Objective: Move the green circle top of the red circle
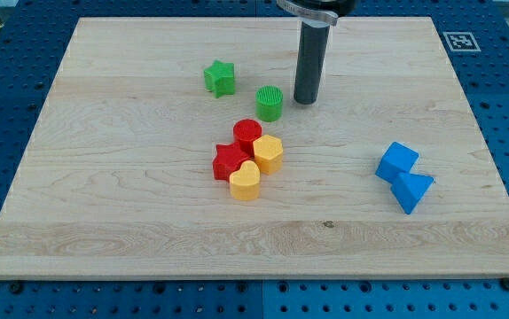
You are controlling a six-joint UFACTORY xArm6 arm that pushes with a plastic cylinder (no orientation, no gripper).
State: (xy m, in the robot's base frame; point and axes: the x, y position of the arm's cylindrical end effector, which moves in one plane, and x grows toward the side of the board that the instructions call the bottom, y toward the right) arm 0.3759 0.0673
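Green circle [270,103] lies just left of my tip [304,100], slightly apart, and just beyond the red circle [247,134]. The arm carries no gripper, only a rod; its upper part is cut off at the view's top. Bare table [130,204] surrounds the central cluster: red star [229,162], yellow hexagon [268,153], yellow heart [245,181].

Green circle [270,103], a ribbed upright cylinder, is sitting just above and right of the red circle [247,135], near but not touching.
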